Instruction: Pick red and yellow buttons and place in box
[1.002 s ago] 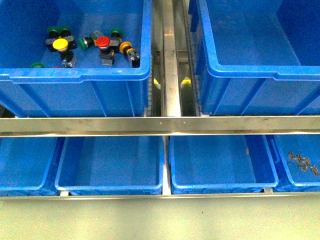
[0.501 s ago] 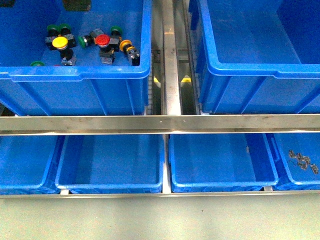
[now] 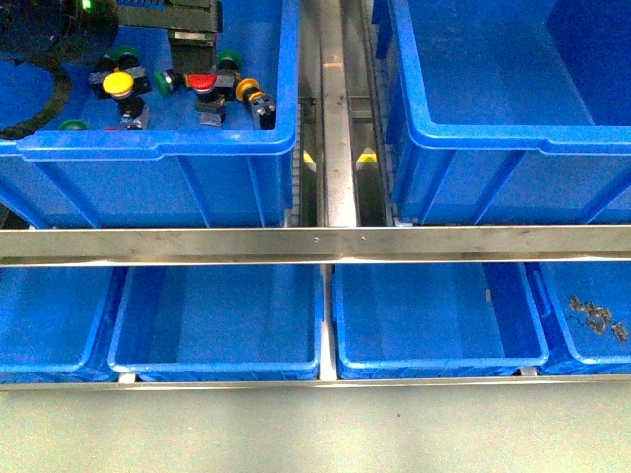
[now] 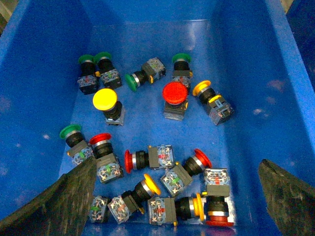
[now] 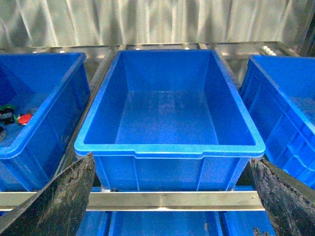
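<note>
So behind the steel bar, off to its left end, we've got the crate with all the switches in it. The left gripper hangs right over that pile with its fingers spread wide and nothing between them. The red and yellow buttons are all in there, none picked up. A few sit apart, like one yellow cap, but most are jammed together in a tangle, touching each other. The green ones are mixed in right beside them, so they crowd the good ones. Behind the bar's right end is the box, with its doubled rim, and we can't see anything inside it. The right gripper faces that box from the bar side, fingers just as wide, holding nothing. On the near side of the bar sits a row of shallow crates, and the one at the right end has some small metal bits.
</note>
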Robot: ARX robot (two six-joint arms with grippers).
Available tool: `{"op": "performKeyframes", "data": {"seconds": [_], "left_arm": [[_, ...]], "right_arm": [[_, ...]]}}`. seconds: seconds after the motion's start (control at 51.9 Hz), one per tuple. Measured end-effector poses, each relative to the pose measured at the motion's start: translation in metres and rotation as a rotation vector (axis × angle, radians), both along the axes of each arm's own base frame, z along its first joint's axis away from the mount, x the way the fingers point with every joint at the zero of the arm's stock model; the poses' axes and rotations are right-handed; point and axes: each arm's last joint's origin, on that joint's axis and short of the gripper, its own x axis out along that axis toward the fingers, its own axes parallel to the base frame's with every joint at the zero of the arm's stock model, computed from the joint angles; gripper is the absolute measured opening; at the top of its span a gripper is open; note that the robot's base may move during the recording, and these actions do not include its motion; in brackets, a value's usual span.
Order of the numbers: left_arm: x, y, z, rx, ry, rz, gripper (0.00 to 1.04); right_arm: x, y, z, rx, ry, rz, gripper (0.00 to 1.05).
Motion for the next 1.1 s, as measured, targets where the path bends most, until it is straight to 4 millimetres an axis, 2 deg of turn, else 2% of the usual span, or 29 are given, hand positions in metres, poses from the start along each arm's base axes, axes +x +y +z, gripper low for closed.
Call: {"op": "performKeyframes", "data": {"seconds": [0.501,0.77,1.098], "left_arm": [[0.028,0.000,-0.029,-0.026,0.025,0.003,0.97],[0.040,-0.002,-0.035,-0.052,0.025,-0.023,0.97],[0.044,-0.005,-0.035,-0.077,0.012,-0.036,0.97]], "right_arm": [[0.000,0.000,0.000,0.000,0.000,0.000,0.97],[0.000,0.000,0.000,0.000,0.000,0.000,0.97],[0.000,0.000,0.000,0.000,0.000,0.000,0.97]]}}
